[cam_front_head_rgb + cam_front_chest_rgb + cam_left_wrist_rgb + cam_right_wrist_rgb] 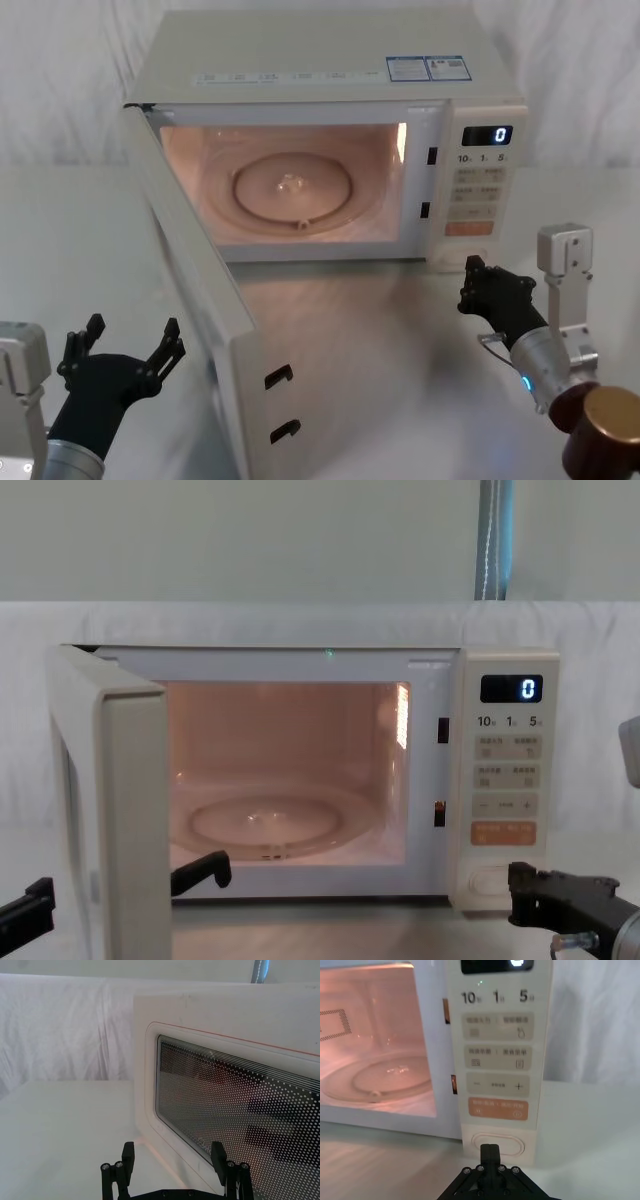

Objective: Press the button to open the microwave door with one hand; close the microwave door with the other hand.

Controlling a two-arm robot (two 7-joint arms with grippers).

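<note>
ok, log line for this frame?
microwave door: open, cavity lit | right gripper: shut, at button | left gripper: fingers open, outside the door | display: 0

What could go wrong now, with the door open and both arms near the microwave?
The left pincer is open beside the microwave door's outer face; a glancing push could slide off the window or shift the microwave. The right pincer, shut, sits just before the button and might press it again.
</note>
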